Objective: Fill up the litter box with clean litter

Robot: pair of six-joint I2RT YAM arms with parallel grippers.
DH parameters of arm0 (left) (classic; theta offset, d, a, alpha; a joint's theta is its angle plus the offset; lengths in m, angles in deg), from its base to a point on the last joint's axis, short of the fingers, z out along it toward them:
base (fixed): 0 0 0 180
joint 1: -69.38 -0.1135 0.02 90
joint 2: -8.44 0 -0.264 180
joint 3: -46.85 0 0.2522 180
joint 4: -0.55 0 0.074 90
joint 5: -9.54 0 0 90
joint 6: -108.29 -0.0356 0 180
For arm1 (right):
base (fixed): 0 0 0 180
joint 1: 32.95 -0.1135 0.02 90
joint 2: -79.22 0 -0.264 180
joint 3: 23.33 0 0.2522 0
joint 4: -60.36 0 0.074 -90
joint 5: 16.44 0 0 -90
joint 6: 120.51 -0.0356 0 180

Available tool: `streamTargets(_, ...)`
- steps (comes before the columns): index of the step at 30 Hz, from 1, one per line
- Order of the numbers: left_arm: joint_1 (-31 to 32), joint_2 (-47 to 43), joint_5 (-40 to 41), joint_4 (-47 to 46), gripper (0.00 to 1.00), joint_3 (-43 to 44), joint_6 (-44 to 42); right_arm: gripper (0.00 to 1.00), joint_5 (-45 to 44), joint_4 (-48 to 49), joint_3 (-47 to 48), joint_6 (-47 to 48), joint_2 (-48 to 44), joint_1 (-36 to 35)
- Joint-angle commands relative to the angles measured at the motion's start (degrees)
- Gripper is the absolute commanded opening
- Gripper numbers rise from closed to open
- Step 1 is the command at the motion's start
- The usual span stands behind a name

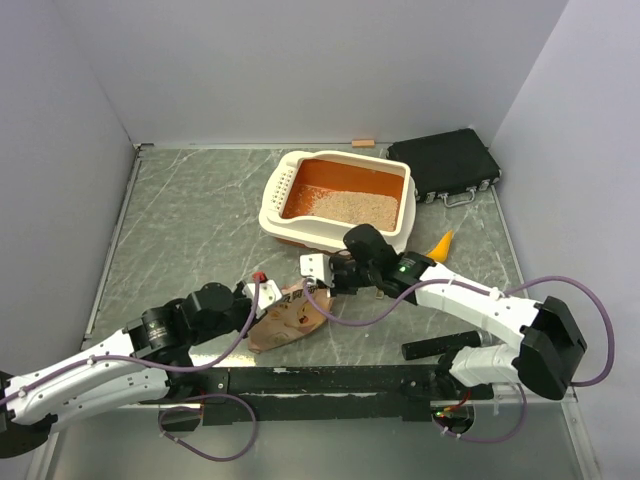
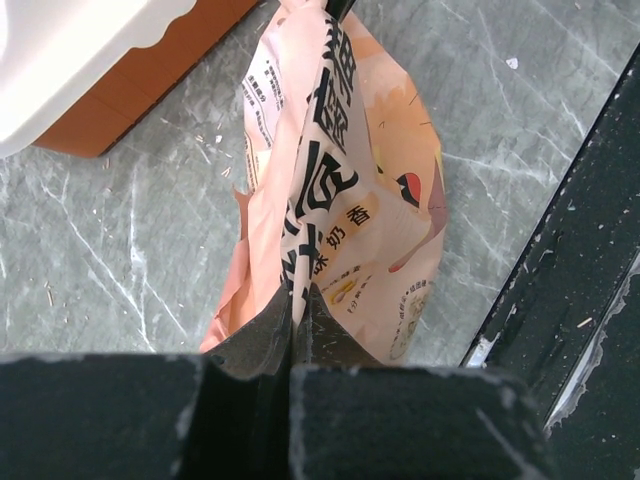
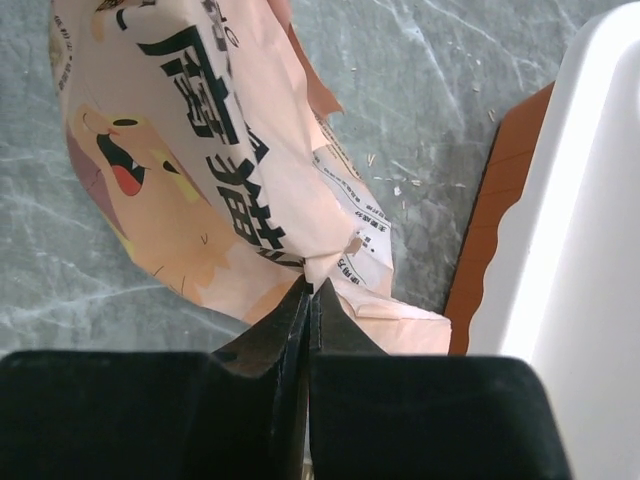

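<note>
The litter box [image 1: 285, 183], orange with a wide cream rim, stands at the back centre with beige litter [image 1: 350, 207] spread over its near half. The crumpled tan paper bag [image 1: 290, 315] with dark print and a cartoon face is held up above the table in front of it. My left gripper [image 1: 268, 296] is shut on the bag's left edge [image 2: 300, 290]. My right gripper [image 1: 312, 268] is shut on the bag's far crumpled end [image 3: 312, 268]. The box's corner shows in the left wrist view [image 2: 70, 60] and its side in the right wrist view [image 3: 570, 200].
A black flat case [image 1: 445, 163] lies at the back right. A small orange-yellow scoop [image 1: 440, 243] lies right of the box. A small tan block [image 1: 362, 143] sits at the back wall. A black rail [image 1: 330, 380] runs along the near edge. Loose grains dot the table [image 2: 215, 150].
</note>
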Motion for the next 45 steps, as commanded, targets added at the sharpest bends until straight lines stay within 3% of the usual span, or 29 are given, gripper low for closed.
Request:
streamTargets(1,-0.2,-2.8,4.3,-8.2,0.01,2.4,-0.7,0.0,-6.3,-11.5,4.1,-0.9,-3.3,2.1)
streamTargets(6,-0.3,-1.0,15.7,-8.2,0.01,5.4,-5.2,0.0,-3.5,-17.5,5.6,-3.9,-15.2,8.6)
streamTargets(10,-1.0,0.4,19.8,-9.0,0.01,6.6,-10.2,0.0,-6.4,-21.7,3.3,-6.3,-17.3,9.3)
streamTargets(17,-9.9,0.1,8.4,-11.0,0.01,0.4,-11.7,0.0,-8.4,-22.6,-2.5,-11.3,-17.4,6.9)
streamTargets(23,-10.0,0.5,1.2,-11.4,0.01,-2.9,-7.0,0.0,-9.9,-19.1,-3.5,-13.6,-16.4,5.4)
streamTargets(26,-10.1,1.1,0.4,-11.3,0.01,-3.1,-6.8,0.3,-7.5,-18.1,-3.2,-13.5,-18.2,5.3)
streamTargets(28,-10.0,1.1,0.1,-11.4,0.01,-3.4,-6.5,0.43,-5.1,-17.1,-3.4,-13.1,-19.5,5.4)
streamTargets(29,-10.1,0.8,-0.6,-11.4,0.01,-3.5,-6.7,0.56,-4.4,-15.9,-3.4,-12.8,-20.7,5.3)
streamTargets(30,-10.0,0.6,-1.0,-11.7,0.01,-3.8,-6.7,0.86,-3.5,-15.4,-3.2,-12.5,-21.2,5.4)
streamTargets(31,-10.0,0.3,-1.2,-11.9,0.01,-3.9,-6.8,1.0,-1.6,-15.3,-2.9,-11.6,-21.6,5.4)
streamTargets(37,-10.0,-0.8,-2.0,-12.0,0.01,-4.2,-6.8,1.0,2.2,-14.7,0.9,-8.2,-19.2,3.8)
streamTargets(45,-10.0,-1.0,-2.9,-11.9,0.01,-3.9,-6.8,1.0,2.8,-11.0,7.9,-5.1,-8.5,-1.3)
